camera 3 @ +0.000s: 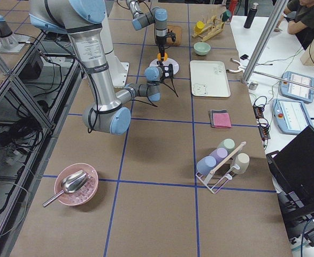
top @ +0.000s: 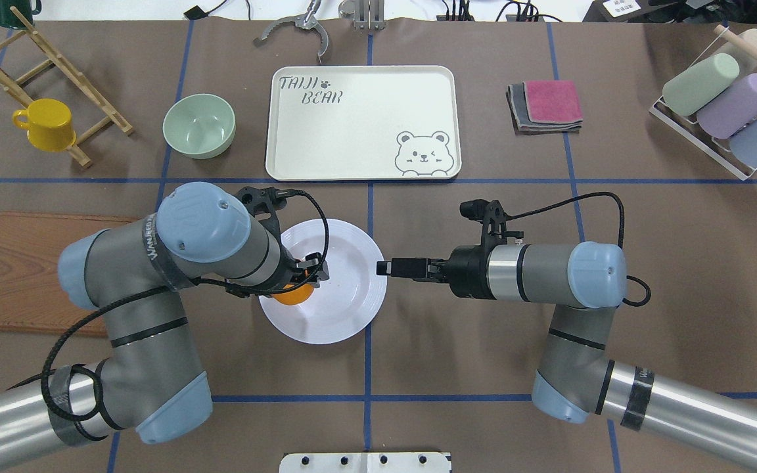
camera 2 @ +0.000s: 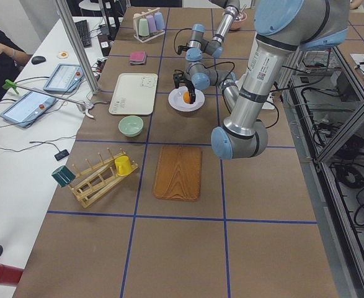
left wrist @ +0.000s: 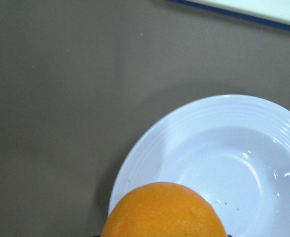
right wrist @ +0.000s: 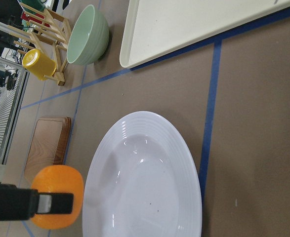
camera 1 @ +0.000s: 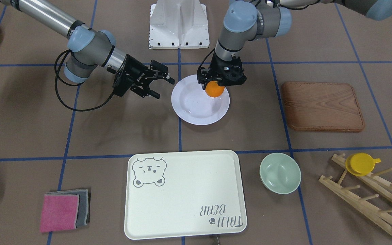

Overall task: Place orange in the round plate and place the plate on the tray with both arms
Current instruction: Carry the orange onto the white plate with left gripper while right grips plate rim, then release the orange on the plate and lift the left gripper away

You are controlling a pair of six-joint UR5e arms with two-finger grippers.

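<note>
My left gripper [camera 1: 217,82] is shut on the orange [camera 1: 214,89] and holds it just above the white round plate [camera 1: 196,105], over the rim nearest the left arm. From overhead the orange [top: 292,295] peeks out under the left wrist, above the plate [top: 342,295]. The left wrist view has the orange [left wrist: 164,210] at the bottom edge with the plate [left wrist: 224,163] below it. My right gripper [camera 1: 164,88] is open and empty, level with the plate's opposite rim and a short gap from it. The cream bear tray [top: 359,125] lies empty beyond the plate.
A pale green bowl [top: 198,125] sits left of the tray, near a wooden rack with a yellow cup [top: 46,123]. The brown wooden board [top: 10,269] lies under the left arm's side. Folded cloths [top: 546,105] and a rack of cups [top: 727,112] are at the far right.
</note>
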